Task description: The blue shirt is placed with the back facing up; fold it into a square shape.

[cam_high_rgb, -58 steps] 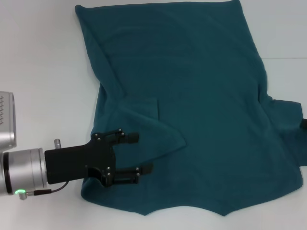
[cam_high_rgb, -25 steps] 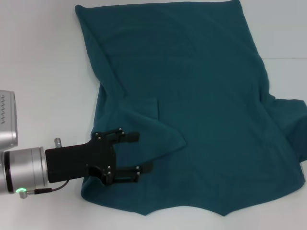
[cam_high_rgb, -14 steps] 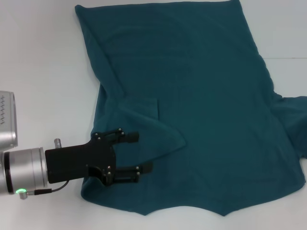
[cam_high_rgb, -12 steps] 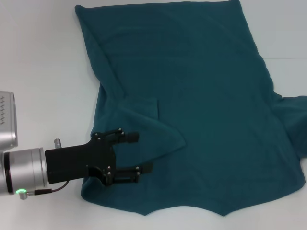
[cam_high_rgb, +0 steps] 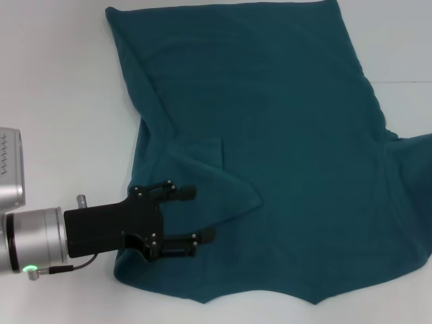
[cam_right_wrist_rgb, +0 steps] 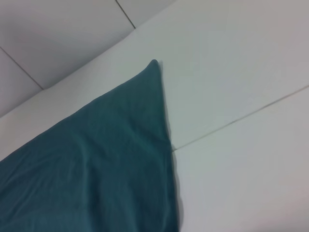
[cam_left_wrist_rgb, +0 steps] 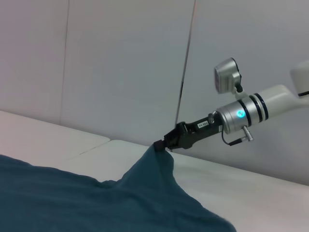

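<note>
While the large plain dark teal-blue fleecy shirt lies spread across most of the white tabletop, you are only at the start of the fold. Your left gripper sits over the shirt's near left corner with its two black fingers spread apart and nothing clamped between them. Beside it the left short sleeve already lies turned inward onto the body of the garment, so you can judge that first tuck as done.

On the other side, your right gripper shows only in the left wrist view, where it is closed on the shirt's right sleeve and lifts that cloth into a peak above the tabletop. In the head view that sleeve runs off the right edge.

What remains, by the look of it, is nearly everything: bringing the right sleeve in over the back, evening the long sides, then folding the length over to make a square. The far hem corners still lie flat and unfolded.
</note>
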